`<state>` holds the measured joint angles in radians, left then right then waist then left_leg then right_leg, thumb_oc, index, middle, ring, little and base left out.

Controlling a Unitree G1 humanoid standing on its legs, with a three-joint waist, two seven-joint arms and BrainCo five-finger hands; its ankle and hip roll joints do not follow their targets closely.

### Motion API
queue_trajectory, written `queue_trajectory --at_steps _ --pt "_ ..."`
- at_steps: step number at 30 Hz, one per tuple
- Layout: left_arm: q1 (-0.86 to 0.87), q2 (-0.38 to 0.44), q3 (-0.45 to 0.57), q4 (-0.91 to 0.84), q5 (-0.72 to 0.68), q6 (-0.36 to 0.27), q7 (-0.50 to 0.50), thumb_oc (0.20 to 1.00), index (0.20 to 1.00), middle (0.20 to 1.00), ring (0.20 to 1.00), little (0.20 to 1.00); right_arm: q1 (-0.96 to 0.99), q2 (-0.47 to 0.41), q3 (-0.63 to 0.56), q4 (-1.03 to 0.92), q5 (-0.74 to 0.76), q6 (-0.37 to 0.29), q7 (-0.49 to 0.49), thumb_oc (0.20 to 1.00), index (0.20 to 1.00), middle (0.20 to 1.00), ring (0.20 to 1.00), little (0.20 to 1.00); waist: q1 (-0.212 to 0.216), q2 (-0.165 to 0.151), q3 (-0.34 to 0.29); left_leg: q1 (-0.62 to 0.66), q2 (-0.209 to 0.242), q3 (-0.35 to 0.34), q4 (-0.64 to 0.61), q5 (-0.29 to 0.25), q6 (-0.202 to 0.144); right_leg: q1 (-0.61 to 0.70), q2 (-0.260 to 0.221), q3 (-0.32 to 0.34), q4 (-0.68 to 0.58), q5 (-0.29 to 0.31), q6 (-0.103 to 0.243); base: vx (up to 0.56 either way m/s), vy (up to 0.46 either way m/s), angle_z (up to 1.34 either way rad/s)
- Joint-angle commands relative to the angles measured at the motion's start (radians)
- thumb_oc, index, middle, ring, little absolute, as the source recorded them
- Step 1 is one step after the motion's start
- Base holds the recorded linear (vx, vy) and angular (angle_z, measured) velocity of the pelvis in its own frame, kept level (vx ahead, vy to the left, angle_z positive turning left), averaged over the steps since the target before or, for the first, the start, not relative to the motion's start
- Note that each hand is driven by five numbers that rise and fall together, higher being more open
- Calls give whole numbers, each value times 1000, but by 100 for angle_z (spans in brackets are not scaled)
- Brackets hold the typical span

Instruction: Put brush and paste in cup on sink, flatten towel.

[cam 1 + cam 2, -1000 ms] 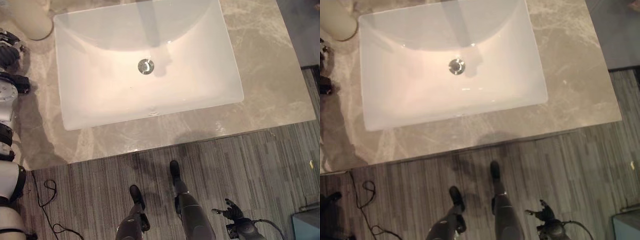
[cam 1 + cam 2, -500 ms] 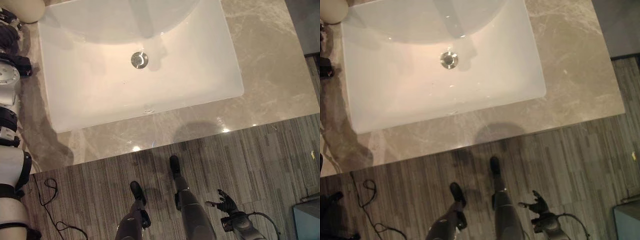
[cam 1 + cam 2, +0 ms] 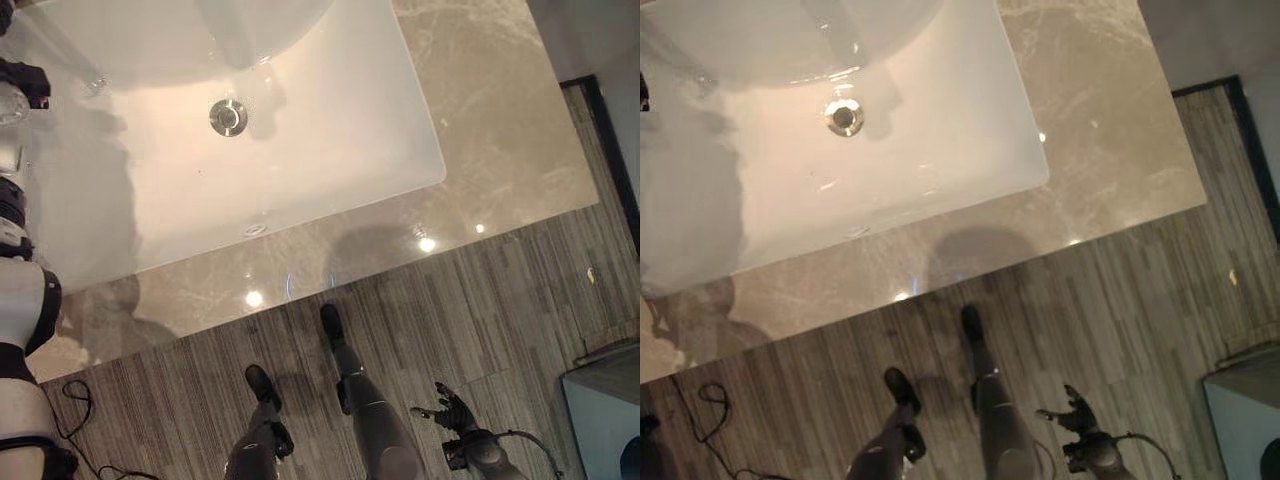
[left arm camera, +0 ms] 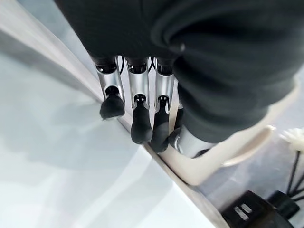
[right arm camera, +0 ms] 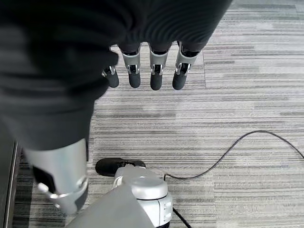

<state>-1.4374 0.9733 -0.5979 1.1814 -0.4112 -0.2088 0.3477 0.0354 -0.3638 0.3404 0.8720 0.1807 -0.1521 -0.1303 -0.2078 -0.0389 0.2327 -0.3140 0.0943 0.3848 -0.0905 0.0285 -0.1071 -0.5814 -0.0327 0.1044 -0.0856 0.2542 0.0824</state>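
White sink (image 3: 330, 150) — basin bare, drain (image 3: 228, 117) showing.

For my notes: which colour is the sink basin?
White; the sink basin shows best in the left eye view.

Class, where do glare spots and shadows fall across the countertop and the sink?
Left eye view: small bright glare spots on the countertop near its front edge, and a soft shadow beside them. Right eye view: a grey shadow covers the sink at its left part.

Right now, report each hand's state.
Left hand: nearly closed, holding nothing, over the sink.
Right hand: open, empty, hanging above the floor.
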Motion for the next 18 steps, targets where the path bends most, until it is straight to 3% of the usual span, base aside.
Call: queue_trajectory --at_steps 1,3,4,5,6,10,12,13,14,15,16,17,18 --pt "-5 -4 65 39 35 -7 40 200 200 200 200 200 18 -59 26 4 -8 -16 -18 1000 1000 1000 1000 1000 -4 29 8 -14 96 -154 3 81 -56 93 -46 29 -2 -24 124 -76 -48 -11" --pt "45 -3 99 31 48 -7 55 200 200 200 200 200 8 -57 31 5 -6 -16 -20 1000 1000 1000 1000 1000 5 23 8 -5 91 -176 3 78 -54 102 -39 35 -2 -25 122 10 -35 -30" --pt "122 4 150 19 74 1 76 498 498 498 498 498 -8 -56 44 22 -11 -16 -18 1000 1000 1000 1000 1000 21 16 8 15 88 -219 3 72 -46 124 -30 43 -2 -33 116 22 -66 -35" --pt "177 6 199 5 69 -3 93 1000 1000 1000 1000 1000 -15 -55 45 31 -15 -15 -20 1000 1000 1000 1000 1000 39 9 9 32 83 -263 3 70 -44 141 -27 45 -2 -41 115 22 -66 -31" --pt "275 -10 277 -26 53 -7 115 1000 1000 1000 1000 1000 -31 -61 45 49 -16 -9 -19 1000 1000 1000 1000 1000 59 -3 12 63 70 -352 3 56 -36 168 -24 53 -2 -51 109 4 -45 -50" --pt "549 -12 502 -184 25 -48 198 1000 1000 1000 1000 1000 -73 -68 13 104 -15 5 -27 1000 1000 1000 1000 1000 125 -30 20 142 70 -519 3 32 -26 220 -29 70 -2 -62 112 -39 27 -48" --pt "768 -6 645 -302 79 -65 239 1000 1000 1000 1000 1000 -75 -76 2 128 -26 11 -16 1000 1000 1000 1000 1000 167 -56 18 168 46 -638 105 -30 -15 243 -25 113 -2 -55 119 -55 82 -18" --pt "856 -33 695 -367 95 -72 245 1000 1000 1000 1000 1000 -70 -78 -12 128 -31 12 -10 1000 1000 1000 1000 1000 175 -66 15 172 32 -666 138 -59 -8 255 -30 128 -2 -50 122 -81 235 -18" --pt "1043 -125 806 -476 122 -89 250 1000 1000 1000 1000 1000 -22 -92 -74 122 -43 18 -5 1000 1000 1000 1000 1000 186 -63 9 179 0 -639 234 -143 9 288 -65 131 -2 -48 132 -70 203 -6" --pt "1055 -129 816 -485 125 -86 251 1000 1000 1000 1000 1000 -21 -96 -70 120 -43 19 -5 1000 1000 1000 1000 1000 179 -65 5 172 -7 -640 239 -140 9 284 -71 132 -2 -45 135 -96 327 5" --pt "1144 -167 857 -504 140 -99 263 1000 1000 1000 1000 1000 -4 -102 -110 131 -46 19 -4 1000 1000 1000 1000 1000 189 -61 3 177 -36 -628 290 -187 19 303 -90 131 -2 -42 144 -68 150 7" --pt "1150 -169 862 -508 141 -98 264 1000 1000 1000 1000 1000 -4 -104 -108 131 -46 19 -4 1000 1000 1000 1000 1000 186 -64 1 172 -42 -628 292 -183 19 299 -95 133 -2 -39 146 -94 260 11" --pt "1197 -185 890 -529 153 -99 260 1000 1000 1000 1000 1000 1 -107 -124 132 -51 21 2 1000 1000 1000 1000 1000 192 -69 -2 173 -76 -624 313 -208 29 303 -112 134 -2 -28 150 -123 267 9"
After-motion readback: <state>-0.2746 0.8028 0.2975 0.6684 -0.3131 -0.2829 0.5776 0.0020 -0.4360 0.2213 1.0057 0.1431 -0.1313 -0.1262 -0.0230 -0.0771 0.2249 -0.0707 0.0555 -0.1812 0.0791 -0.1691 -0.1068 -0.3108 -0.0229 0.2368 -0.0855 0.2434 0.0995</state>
